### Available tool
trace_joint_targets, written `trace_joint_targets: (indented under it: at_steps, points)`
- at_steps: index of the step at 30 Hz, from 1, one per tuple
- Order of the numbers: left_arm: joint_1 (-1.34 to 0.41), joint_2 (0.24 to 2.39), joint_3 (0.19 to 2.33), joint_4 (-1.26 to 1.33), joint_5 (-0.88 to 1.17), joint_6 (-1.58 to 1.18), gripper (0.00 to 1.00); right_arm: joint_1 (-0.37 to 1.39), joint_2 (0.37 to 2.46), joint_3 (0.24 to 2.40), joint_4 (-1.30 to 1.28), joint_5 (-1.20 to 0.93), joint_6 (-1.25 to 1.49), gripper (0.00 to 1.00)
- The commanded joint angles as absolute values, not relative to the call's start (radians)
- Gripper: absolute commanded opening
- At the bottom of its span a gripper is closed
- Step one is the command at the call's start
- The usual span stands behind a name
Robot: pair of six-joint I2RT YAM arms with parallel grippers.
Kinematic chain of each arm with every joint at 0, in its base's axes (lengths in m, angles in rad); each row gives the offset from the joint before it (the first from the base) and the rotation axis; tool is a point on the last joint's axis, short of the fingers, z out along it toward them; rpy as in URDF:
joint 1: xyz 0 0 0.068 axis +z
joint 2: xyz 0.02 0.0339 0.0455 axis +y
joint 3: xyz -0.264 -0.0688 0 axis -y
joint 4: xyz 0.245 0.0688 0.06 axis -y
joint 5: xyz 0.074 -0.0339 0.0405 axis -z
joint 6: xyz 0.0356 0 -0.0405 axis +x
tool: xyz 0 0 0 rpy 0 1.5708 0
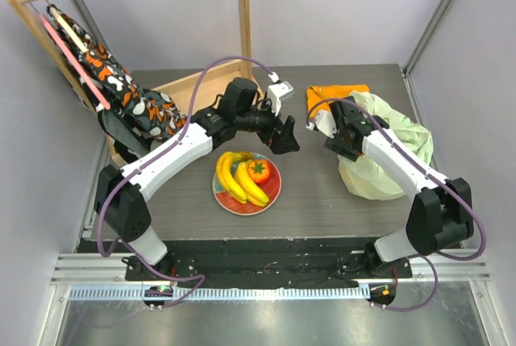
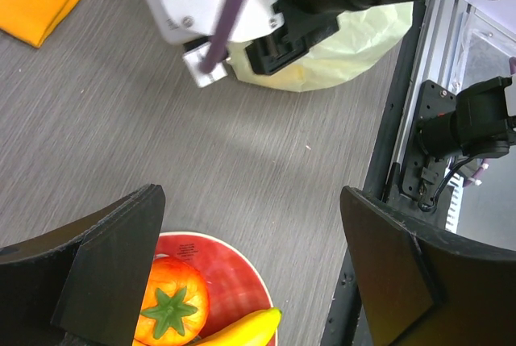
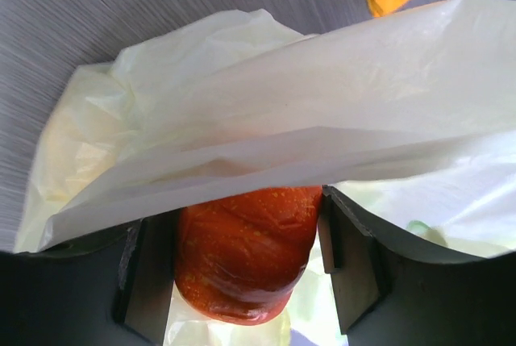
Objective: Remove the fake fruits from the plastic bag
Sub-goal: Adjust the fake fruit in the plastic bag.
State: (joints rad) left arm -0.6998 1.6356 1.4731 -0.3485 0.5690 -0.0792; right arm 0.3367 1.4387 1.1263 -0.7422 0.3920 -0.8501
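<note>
This is a robot laboratory cell, not a home. The left arm (image 1: 173, 160) and the right arm (image 1: 399, 160) are bolted by an aluminium rail (image 1: 266, 269) at 6 o'clock of a grey table (image 1: 322, 201). Plain pale walls (image 1: 339, 7) and metal posts (image 1: 439, 11) enclose it. A wooden rack (image 1: 243, 15) stands at 10 o'clock.

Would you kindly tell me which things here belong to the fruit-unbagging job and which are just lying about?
Job: plastic bag; orange-red fruit in the right claw; bananas and green-stemmed fruit on the plate.
Lying about: orange cloth; patterned fabric on the wooden rack.
</note>
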Motion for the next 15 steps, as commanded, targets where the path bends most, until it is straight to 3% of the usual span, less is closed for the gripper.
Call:
trace_joint_targets:
  at_steps: [1, 5, 11, 12, 15]
  points:
    - [-0.698, 1.598, 1.477, -0.302, 0.595, -0.094, 0.95, 0.344, 1.523, 1.113, -0.732, 0.301, -0.732, 0.52]
    - [-0.696, 1.598, 1.474, -0.302, 0.595, -0.095, 0.95, 0.360, 1.658, 1.100, -0.652, 0.344, -0.704, 0.55]
    - [-0.696, 1.589, 1.465, -0.313, 0.586, -0.078, 0.95, 0.383, 1.666, 1.150, -0.642, 0.378, -0.655, 0.81]
    - [-0.695, 1.589, 1.465, -0.314, 0.584, -0.077, 0.95, 0.383, 1.658, 1.175, -0.682, 0.359, -0.644, 0.91]
    - [-0.693, 1.594, 1.463, -0.313, 0.586, -0.077, 0.95, 0.385, 1.599, 1.235, -0.785, 0.269, -0.609, 0.98]
